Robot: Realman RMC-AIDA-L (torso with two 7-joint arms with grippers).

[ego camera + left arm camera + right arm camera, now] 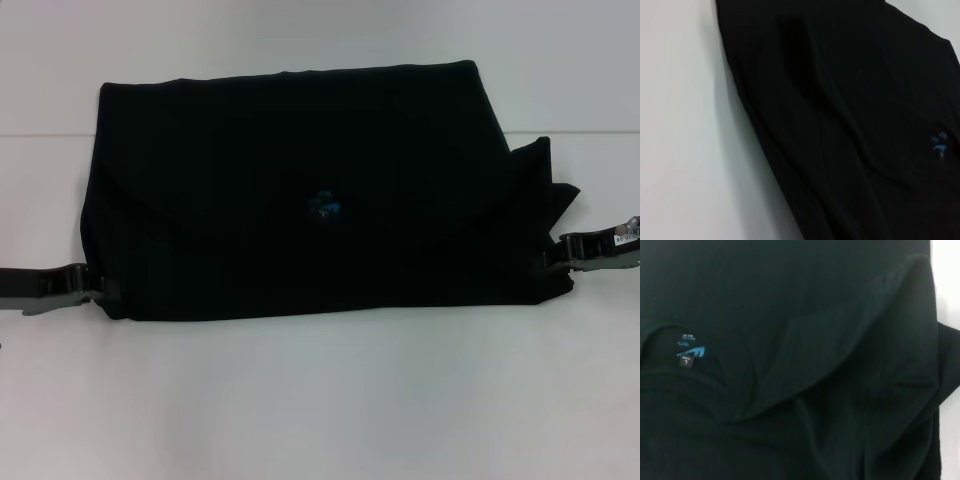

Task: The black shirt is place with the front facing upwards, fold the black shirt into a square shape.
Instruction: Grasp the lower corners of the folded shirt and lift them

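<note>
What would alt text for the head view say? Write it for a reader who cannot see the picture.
A black shirt, folded into a wide rectangle, lies on a white table with a small blue neck label near its middle. The left gripper sits at the shirt's near left corner and the right gripper at its rumpled right edge.

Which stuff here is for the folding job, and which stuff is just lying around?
For the job:
- black shirt, partly folded into a wide rectangle, blue neck label showing
- left gripper at the shirt's near left corner
- right gripper at its right edge

Just lying about:
- nothing else, only the white table underneath
</note>
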